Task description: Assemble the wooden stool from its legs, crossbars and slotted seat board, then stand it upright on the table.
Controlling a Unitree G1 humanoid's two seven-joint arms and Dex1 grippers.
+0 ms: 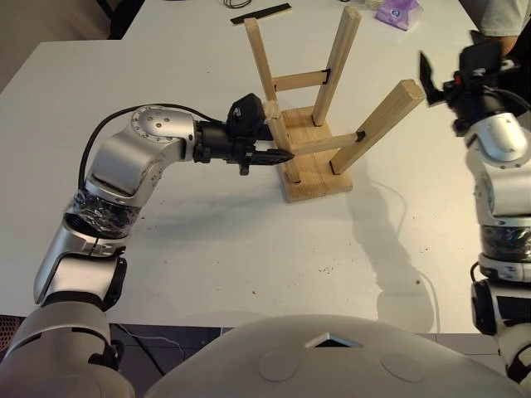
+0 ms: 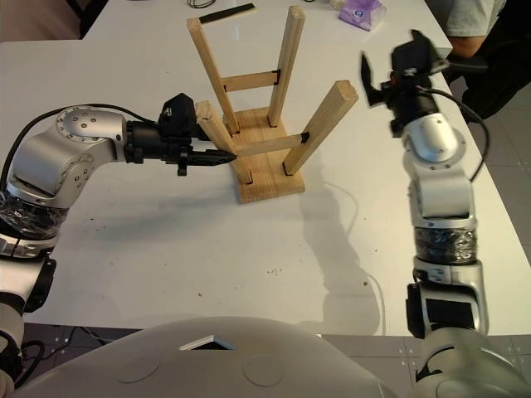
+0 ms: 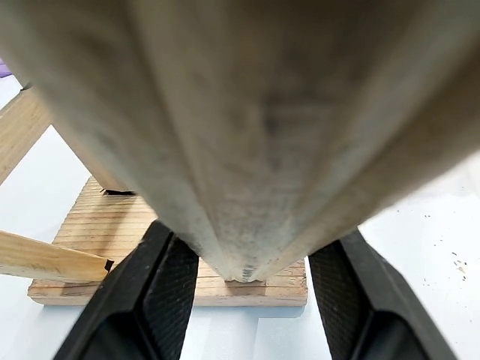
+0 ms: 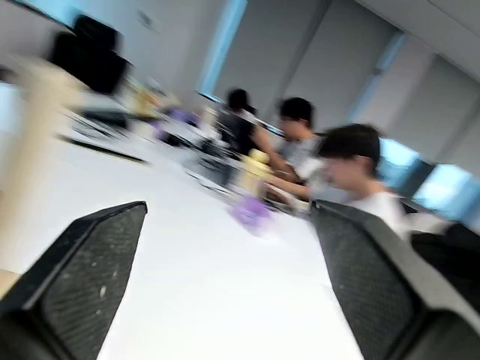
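Observation:
The wooden stool stands upside down on the white table, its slotted seat board (image 1: 319, 181) flat on the surface and its legs pointing up. Two crossbars (image 1: 299, 80) (image 1: 325, 144) join the legs. My left gripper (image 1: 278, 155) is shut on the short near-left leg (image 1: 280, 137), well above the board. From the left wrist, that leg (image 3: 255, 135) sits between the two black fingers (image 3: 150, 300), with the board (image 3: 112, 225) beneath. My right gripper (image 2: 386, 70) hangs open in the air, right of the tilted right leg (image 1: 382, 124) and apart from it.
A black strip (image 1: 261, 12) and a purple packet (image 1: 398, 12) lie near the table's far edge. The thin shadow of my right arm's cable (image 1: 406, 207) runs across the table on the right. Bare white tabletop (image 1: 232, 249) stretches between the stool and the front edge.

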